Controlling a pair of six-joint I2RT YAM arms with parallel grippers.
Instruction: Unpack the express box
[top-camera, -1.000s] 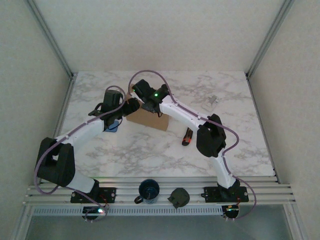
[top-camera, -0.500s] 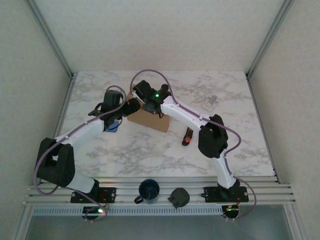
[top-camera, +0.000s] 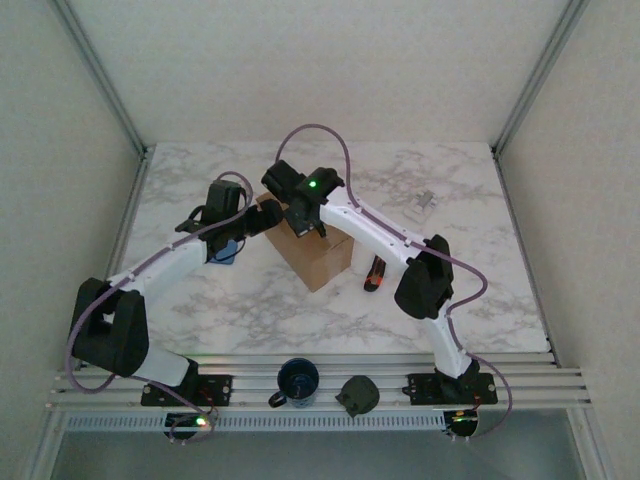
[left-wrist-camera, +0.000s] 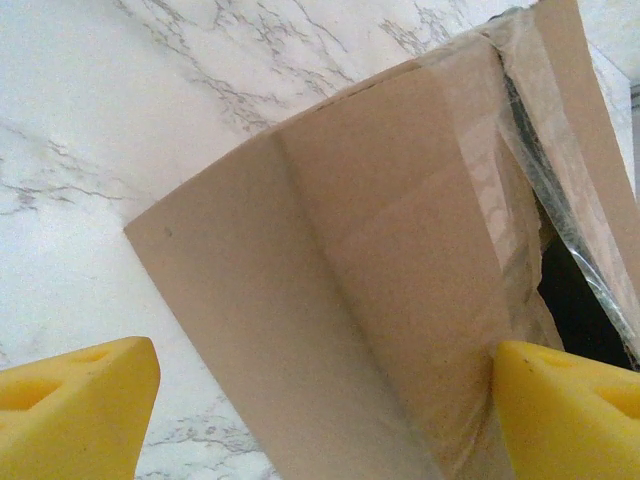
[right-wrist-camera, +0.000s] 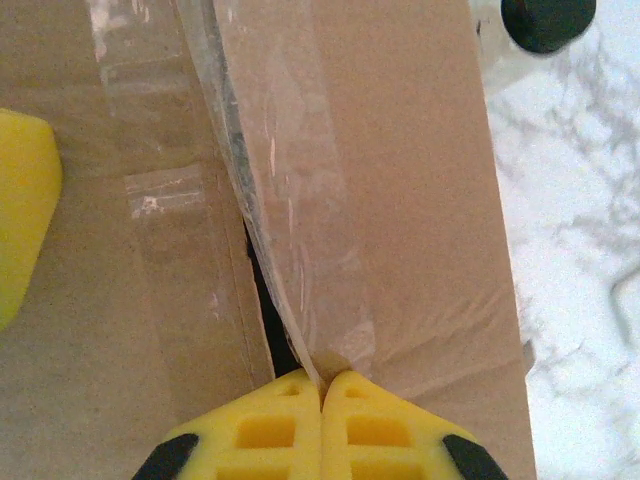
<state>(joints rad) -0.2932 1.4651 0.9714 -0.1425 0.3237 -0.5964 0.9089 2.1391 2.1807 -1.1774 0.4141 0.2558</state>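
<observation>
A white marble-patterned table (top-camera: 200, 300) sits in a booth of pale wall panels framed by aluminium posts, with a ribbed rail along the bottom edge of the top view. On that rail stand a dark blue mug (top-camera: 298, 380) and a dark lump (top-camera: 358, 395). The express box (top-camera: 322, 262), plain brown cardboard, lies tilted at the centre of the table, and a red-and-black knife (top-camera: 376, 272) lies just to its right. The left gripper (top-camera: 264, 216) meets the box at its upper left. Seen from the left wrist, its yellow fingers (left-wrist-camera: 75, 400) are spread wide at the bottom corners of the frame, with a box (left-wrist-camera: 380, 250) flap rising between them. The right gripper (right-wrist-camera: 322, 415) has its pads pressed together at the taped seam of the box (right-wrist-camera: 400, 200) top. Whether they nip the clear tape (right-wrist-camera: 290, 250) cannot be told.
</observation>
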